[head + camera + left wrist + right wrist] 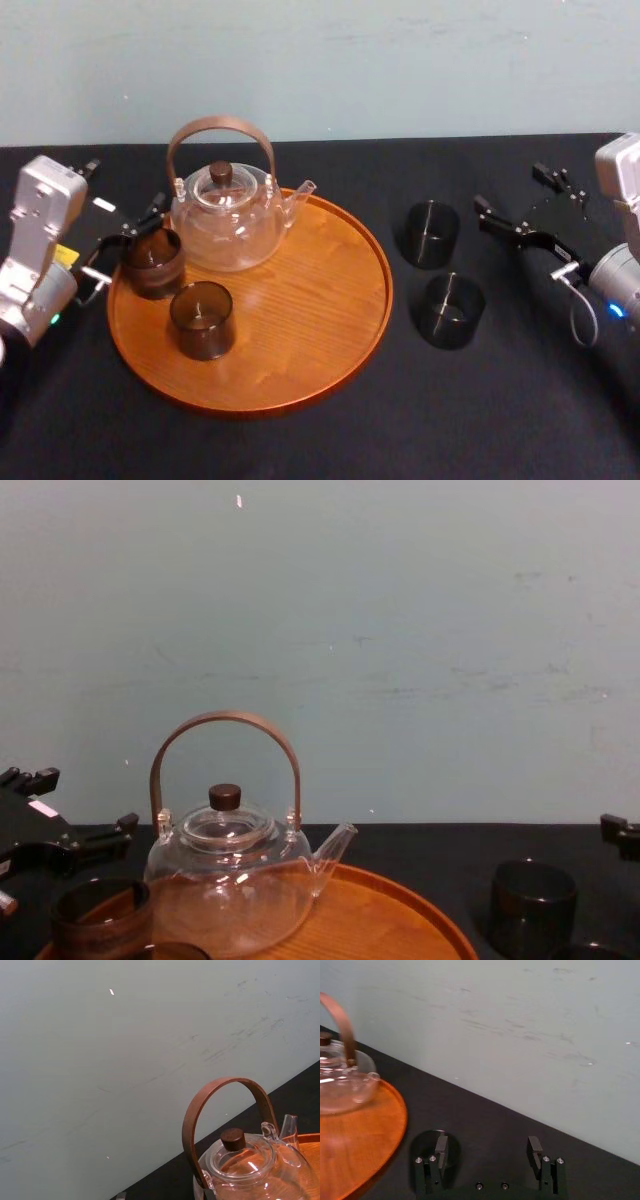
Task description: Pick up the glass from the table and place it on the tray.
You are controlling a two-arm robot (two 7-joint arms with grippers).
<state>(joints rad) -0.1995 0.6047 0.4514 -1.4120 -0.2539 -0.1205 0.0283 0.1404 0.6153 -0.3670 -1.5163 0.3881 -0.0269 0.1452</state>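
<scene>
Black tabletop (300, 440): upright glass (152, 262) on tray (300, 340) beside spread left hand (135, 236); right hand (487, 1144) spread.

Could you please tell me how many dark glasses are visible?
4. Two on the tray: the rear glass by the left gripper, the front glass. Two on the table to its right: far glass, near glass.

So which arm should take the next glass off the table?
Right. The far glass and near glass on the table stand right of the tray, beside the open right claw. The left claw is at the tray's left side.
</scene>
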